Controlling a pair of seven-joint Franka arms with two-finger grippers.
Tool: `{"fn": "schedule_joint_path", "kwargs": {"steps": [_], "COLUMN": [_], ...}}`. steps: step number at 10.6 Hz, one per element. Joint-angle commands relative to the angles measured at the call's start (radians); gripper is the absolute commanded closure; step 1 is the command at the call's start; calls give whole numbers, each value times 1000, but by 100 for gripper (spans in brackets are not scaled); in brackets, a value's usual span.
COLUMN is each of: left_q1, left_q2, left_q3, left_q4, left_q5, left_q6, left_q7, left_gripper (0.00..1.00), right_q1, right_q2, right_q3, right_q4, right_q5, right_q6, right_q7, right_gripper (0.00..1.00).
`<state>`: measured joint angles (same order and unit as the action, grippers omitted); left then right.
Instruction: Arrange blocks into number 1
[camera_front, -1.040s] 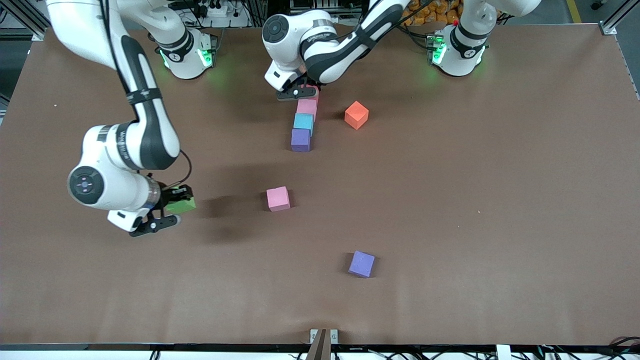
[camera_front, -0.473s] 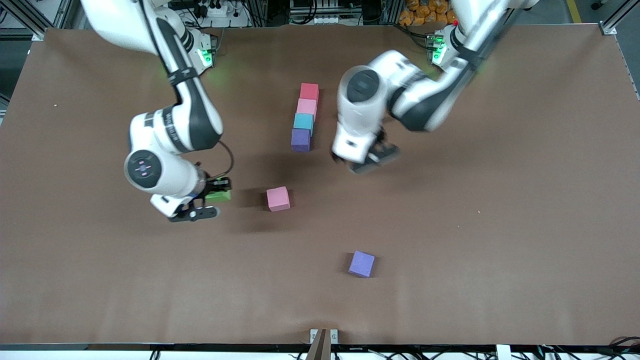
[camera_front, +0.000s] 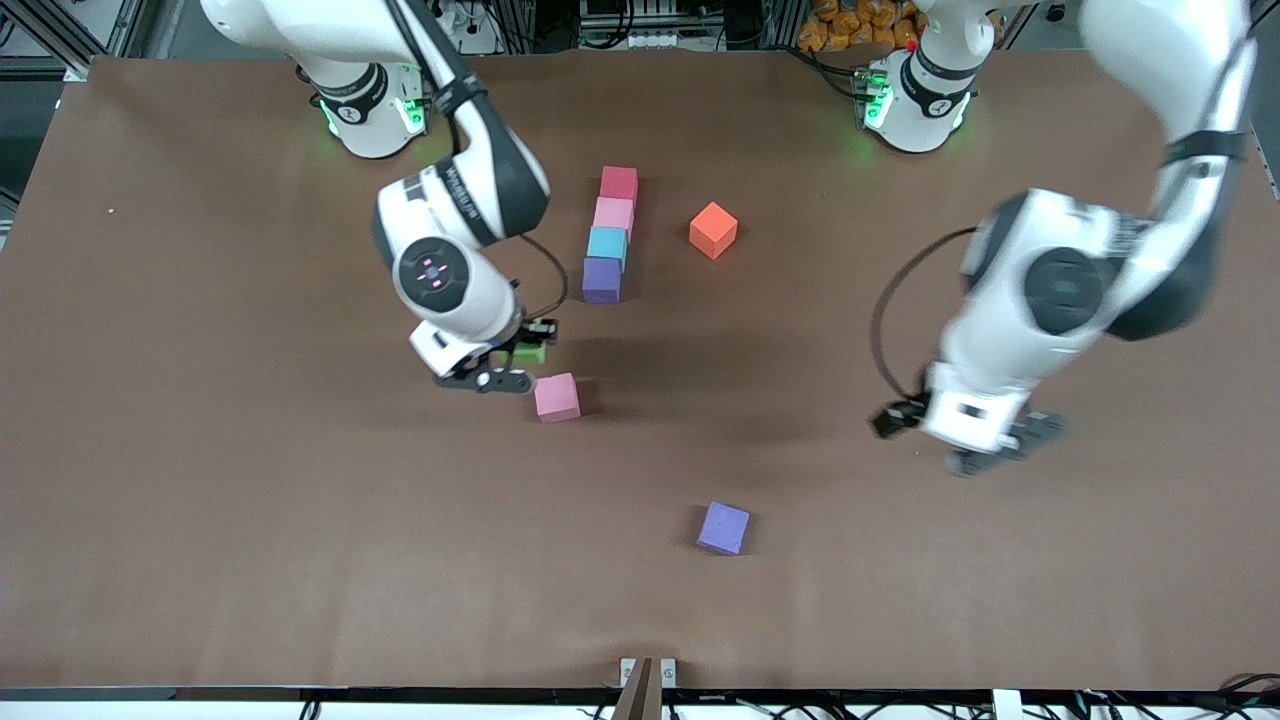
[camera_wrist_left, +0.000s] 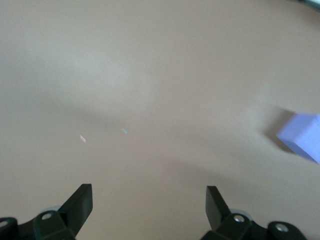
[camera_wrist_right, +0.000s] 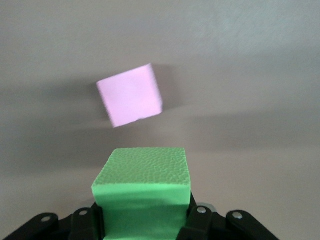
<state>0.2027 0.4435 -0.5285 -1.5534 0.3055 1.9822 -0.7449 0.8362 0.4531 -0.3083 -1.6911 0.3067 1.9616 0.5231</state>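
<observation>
Step in hand, as I read it: carry phase. Right gripper (camera_front: 512, 362) is clamped on the green block (camera_front: 531, 352), up in the air over bare table between the column's purple end and the loose pink block (camera_front: 557, 397). In the right wrist view the green block (camera_wrist_right: 142, 192) sits squarely between the fingers, w/ the pink block (camera_wrist_right: 130, 101) on the table just ahead of the gripper.

Column so far: crimson (camera_front: 619, 184), light pink (camera_front: 613, 214), sky blue (camera_front: 607, 243), purple (camera_front: 602, 280), touching end to end, running toward the front camera. Purple end is close by the right gripper, toward the left arm's end of the table from it.

Left gripper (camera_front: 990, 447) hangs empty, fingers spread wide, over bare table well apart from the column; left wrist view shows a gap w/ nothing in it (camera_wrist_left: 145, 210) and the loose purple block (camera_wrist_left: 302, 137) off to one edge. Orange block (camera_front: 713, 229) sits beside the column, untouched; loose purple (camera_front: 724, 527) lies nearer the camera than everything else.

Next move, prob.: slide green over to the free spot just camera-side of the purple end, square it to the column, lower till it touches the table, then release. Needs care:
- don't nudge purple out of line
- keep clear of the pink block right under/beside the gripper
- foam is light, so open slowly

Task approx. mid-way; stem growing, rest of the "1" not yet laid.
</observation>
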Motion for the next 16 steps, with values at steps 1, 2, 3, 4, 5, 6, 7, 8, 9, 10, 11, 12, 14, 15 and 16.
{"fn": "schedule_joint_path", "kwargs": {"steps": [1, 2, 3, 4, 5, 6, 7, 8, 9, 10, 11, 12, 14, 15, 16], "left_q1": [93, 125, 157, 165, 164, 132, 45, -38, -98, -152, -207, -244, -250, -244, -243], "left_q2": [-26, -69, -100, -121, -152, -185, -224, -271, -308, -346, -389, -432, -497, -494, -486], "left_q3": [-22, -22, -27, -25, -18, 26, 139, 262, 338, 401, 476, 516, 515, 510, 510], "left_q4": [18, 16, 13, 13, 6, 7, 13, 10, 10, 10, 10, 7, -17, -11, -10], "left_q5": [21, 18, 0, -37, -60, -77, -142, -213, -239, -244, -278, -298, -289, -287, -281], "left_q6": [-48, -84, -135, -188, -209, -229, -249, -259, -285, -324, -379, -422, -489, -487, -465], "left_q7": [120, 140, 209, 267, 292, 315, 370, 427, 467, 486, 515, 530, 567, 600, 605], "left_gripper": [0, 0, 0, 0, 0, 0, 0, 0, 0, 0, 0, 0, 0, 0, 0], "right_q1": [56, 79, 89, 115, 139, 164, 175, 187, 195, 198, 198, 198, 198, 202, 208], "right_q2": [6, 22, 42, 64, 81, 84, 84, 85, 96, 105, 113, 122, 136, 142, 147], "right_q3": [-5, -5, -3, -2, -2, 0, 0, 0, 1, 2, 6, 17, 26, 26, 26], "right_q4": [-13, -12, -12, -15, -28, -62, -93, -110, -114, -114, -114, -114, -114, -114, -114], "right_q5": [40, 40, 42, 40, 40, 40, 40, 40, 42, 42, 42, 43, 46, 48, 48], "right_q6": [51, 66, 82, 85, 106, 155, 193, 219, 241, 252, 267, 285, 309, 312, 312], "right_q7": [105, 126, 126, 124, 124, 121, 111, 110, 110, 110, 112, 112, 114, 115, 115], "right_gripper": [100, 100, 100, 100, 100, 100, 100, 100, 100, 100, 100, 100, 100, 100, 100]}}
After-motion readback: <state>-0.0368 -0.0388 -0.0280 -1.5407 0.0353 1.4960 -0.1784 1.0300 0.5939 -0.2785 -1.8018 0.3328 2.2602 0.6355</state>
